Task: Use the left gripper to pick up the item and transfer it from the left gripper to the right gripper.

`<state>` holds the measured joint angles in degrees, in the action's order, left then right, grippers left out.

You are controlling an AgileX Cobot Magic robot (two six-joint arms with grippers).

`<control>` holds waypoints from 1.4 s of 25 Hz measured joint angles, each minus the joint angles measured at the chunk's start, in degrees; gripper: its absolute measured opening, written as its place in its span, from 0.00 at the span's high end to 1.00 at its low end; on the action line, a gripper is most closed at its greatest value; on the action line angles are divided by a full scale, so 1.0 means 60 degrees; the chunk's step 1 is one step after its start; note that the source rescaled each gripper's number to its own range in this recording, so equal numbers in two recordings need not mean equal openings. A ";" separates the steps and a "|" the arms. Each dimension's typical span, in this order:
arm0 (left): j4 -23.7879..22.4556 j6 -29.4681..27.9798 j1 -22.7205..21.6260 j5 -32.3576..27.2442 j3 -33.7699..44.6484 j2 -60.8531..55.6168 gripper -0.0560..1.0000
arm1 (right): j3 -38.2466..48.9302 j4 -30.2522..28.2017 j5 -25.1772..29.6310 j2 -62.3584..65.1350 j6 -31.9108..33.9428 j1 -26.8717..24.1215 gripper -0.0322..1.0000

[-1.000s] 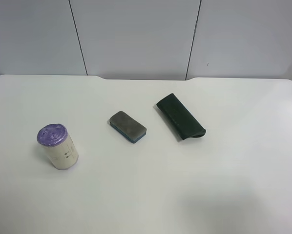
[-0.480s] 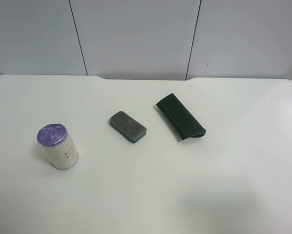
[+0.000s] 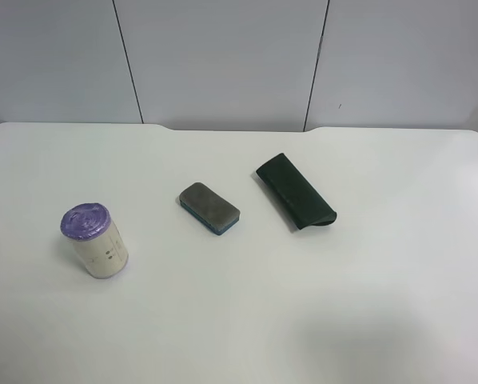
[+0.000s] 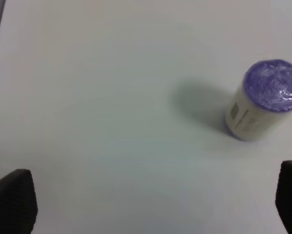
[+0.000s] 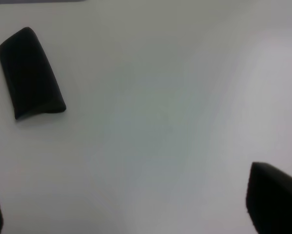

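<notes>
Canister (image 3: 95, 242) upright on table (image 3: 383, 320), purple end up, contents unseen.

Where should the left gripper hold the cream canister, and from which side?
Grip the canister on its cream side wall, about mid-height. It stands upright with nothing touching it, so the left gripper, jaws open, can likely come down from above and close across the round body.

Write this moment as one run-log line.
stage: before pickup | canister: upright on table, untouched | left gripper: open, empty | right gripper: open, empty
</notes>
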<state>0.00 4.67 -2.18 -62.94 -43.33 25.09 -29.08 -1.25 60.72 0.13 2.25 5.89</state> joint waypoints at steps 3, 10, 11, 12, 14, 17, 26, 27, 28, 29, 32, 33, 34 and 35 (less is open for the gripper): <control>0.0000 -0.0078 0.0480 -0.0035 -0.0382 0.1054 0.00 | 0.0000 0.0000 0.0000 0.0000 0.0000 0.0000 0.00; -0.0067 -0.0474 0.1304 -0.0043 -0.0922 0.3825 0.00 | 0.0000 0.0000 0.0000 0.0000 0.0000 0.0000 0.00; -0.0058 -0.0489 0.1378 -0.0033 -0.0978 0.4245 0.00 | 0.0000 0.0000 0.0000 0.0000 0.0000 0.0000 0.00; -0.0058 -0.0497 0.1461 -0.0020 -0.1011 0.4651 0.00 | 0.0000 0.0000 0.0000 0.0000 0.0000 0.0000 0.00; 0.0000 -0.0514 0.1610 0.0016 -0.1125 0.5328 0.00 | 0.0000 0.0000 0.0000 0.0000 0.0000 0.0000 0.00; 0.0190 -0.0537 0.1842 0.0208 -0.1304 0.6220 0.00 | 0.0000 0.0000 0.0000 0.0000 0.0000 0.0000 0.00; 0.0617 -0.1292 0.2931 0.1198 -0.1607 0.7777 0.00 | 0.0000 0.0000 0.0000 0.0000 0.0000 0.0000 0.00; 0.0627 -0.1448 0.3067 0.1293 -0.1607 0.7883 0.00 | 0.0000 0.0000 0.0000 0.0000 0.0000 0.0000 0.00; 0.0627 -0.1588 0.3190 0.1409 -0.1607 0.8005 0.00 | 0.0000 0.0000 0.0000 0.0000 0.0000 0.0000 0.00; 0.0627 -0.1722 0.3291 0.1507 -0.1607 0.8123 0.00 | 0.0000 0.0000 0.0000 0.0000 0.0000 0.0000 0.00; 0.0627 -0.1983 0.3588 0.1839 -0.1614 0.8462 0.00 | 0.0000 0.0000 0.0000 0.0000 0.0000 0.0000 0.00; 0.0637 -0.2064 0.3675 0.1972 -0.1614 0.8592 0.00 | 0.0000 0.0000 0.0000 0.0000 0.0000 0.0000 0.00; 0.0637 -0.2174 0.3753 0.2074 -0.1614 0.8707 0.00 | 0.0000 0.0000 0.0000 0.0000 0.0000 0.0000 0.00; 0.0646 -0.2253 0.3820 0.2219 -0.1614 0.8850 0.00 | 0.0000 0.0000 0.0000 0.0000 0.0000 0.0000 0.00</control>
<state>3.88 -8.85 20.74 -49.63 -53.02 78.19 -29.08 -1.25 60.72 0.13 2.25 5.89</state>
